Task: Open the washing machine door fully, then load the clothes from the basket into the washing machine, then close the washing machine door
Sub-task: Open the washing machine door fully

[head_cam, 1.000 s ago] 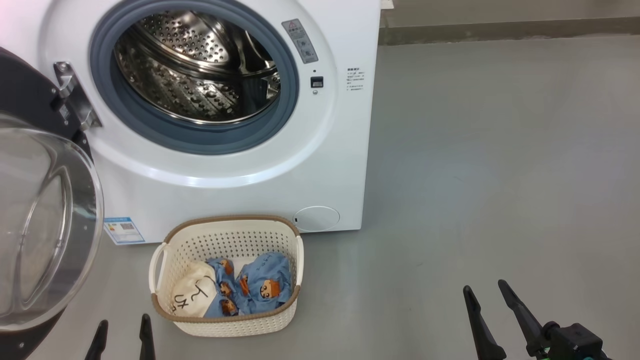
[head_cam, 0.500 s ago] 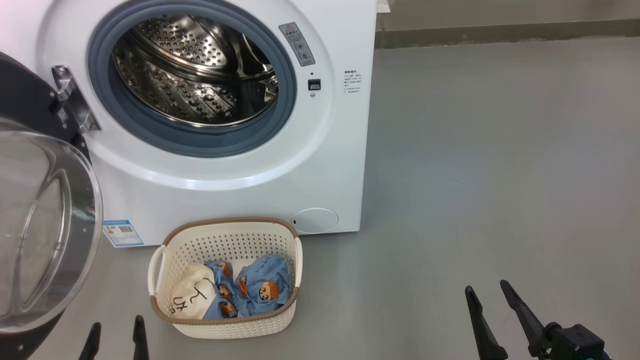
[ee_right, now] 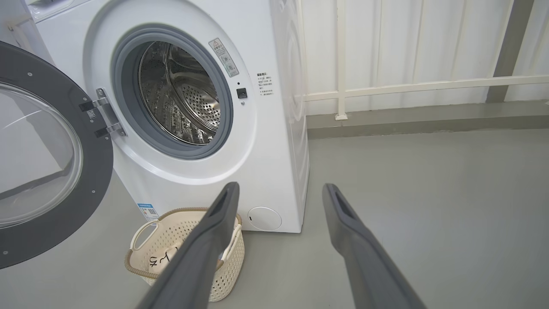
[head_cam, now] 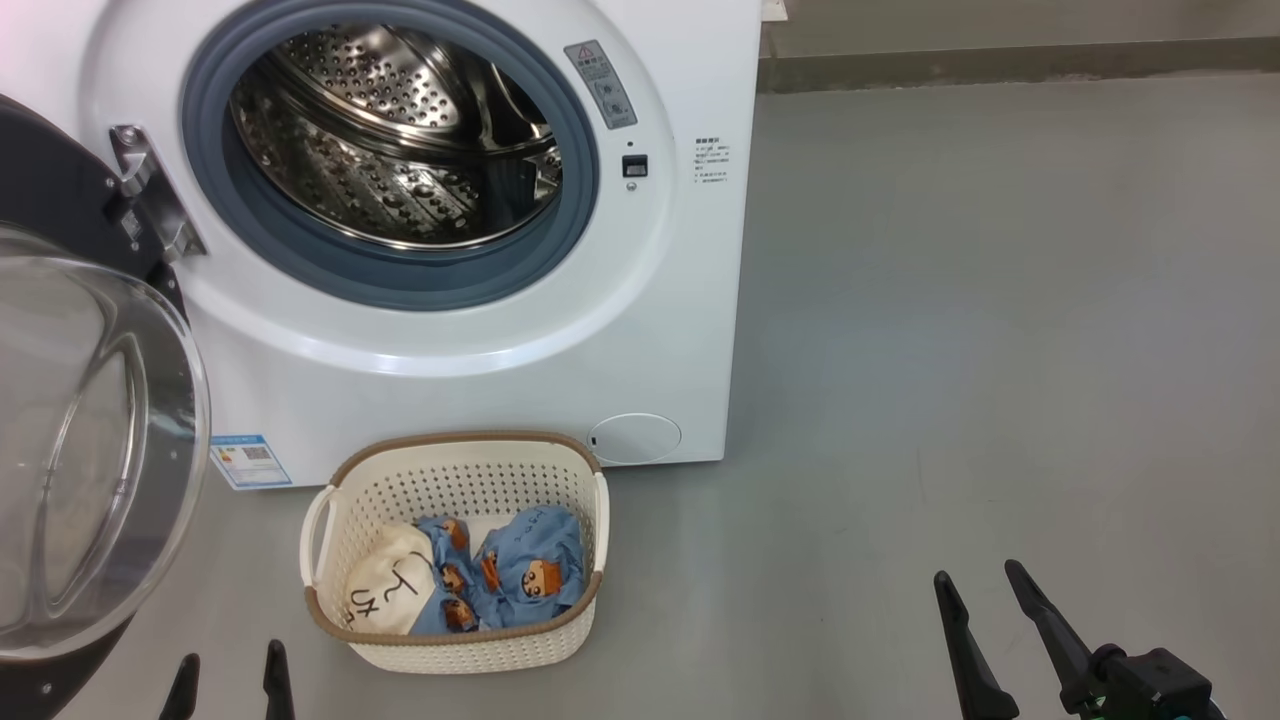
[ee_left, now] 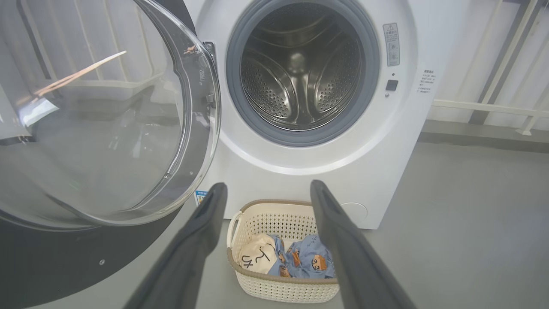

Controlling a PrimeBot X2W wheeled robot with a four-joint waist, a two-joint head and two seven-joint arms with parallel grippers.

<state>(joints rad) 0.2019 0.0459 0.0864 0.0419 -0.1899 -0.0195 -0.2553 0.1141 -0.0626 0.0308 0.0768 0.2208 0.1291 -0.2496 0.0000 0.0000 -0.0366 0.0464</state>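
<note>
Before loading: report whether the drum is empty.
Empty, as far as visible: the drum shows bare steel; the clothes lie in the basket.

The door (head_cam: 90, 450) stood swung out to the left of the washer (head_cam: 450, 400), its glass bulge and black rim walling off that side down to the floor (head_cam: 950, 350). The drum (head_cam: 390, 140) mouth gaped open, reachable from straight ahead and from the right. The basket (head_cam: 460, 437) sat on the floor just before the washer, below the mouth, open-topped, the clothes (head_cam: 530, 565) low inside its walls. The left hand (head_cam: 231, 655), fingers apart, lay between door and basket, near both. The right hand (head_cam: 976, 570), also spread, had bare floor around it, well apart from washer and basket.
</note>
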